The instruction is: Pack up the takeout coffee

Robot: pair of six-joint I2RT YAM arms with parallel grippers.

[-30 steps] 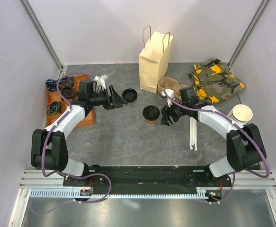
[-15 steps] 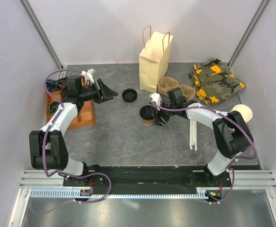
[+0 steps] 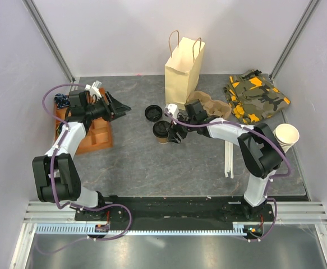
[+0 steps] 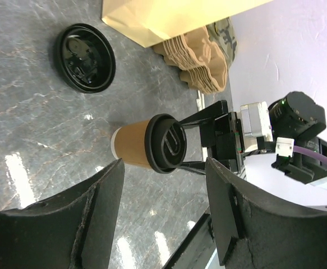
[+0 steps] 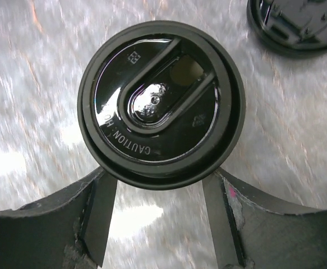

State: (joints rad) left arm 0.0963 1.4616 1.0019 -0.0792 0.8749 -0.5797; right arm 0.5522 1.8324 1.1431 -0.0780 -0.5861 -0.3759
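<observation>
- My right gripper [image 5: 159, 182] pushes the coffee cup [image 5: 160, 98] along with its open fingertips, not gripping it yet.
- My left gripper [image 4: 164, 168] gapes wide, empty, the cup well ahead.
- A loose lid [image 5: 298, 22] lies just beyond the cup.

One coffee cup [image 3: 161, 130], one loose lid [image 3: 152, 112], one paper bag [image 3: 183, 70] at twelve o'clock, one camouflage cloth [image 3: 257, 96] at two, one cup stack [image 3: 285, 136] at three, one tray [image 3: 93, 137] at nine.
</observation>
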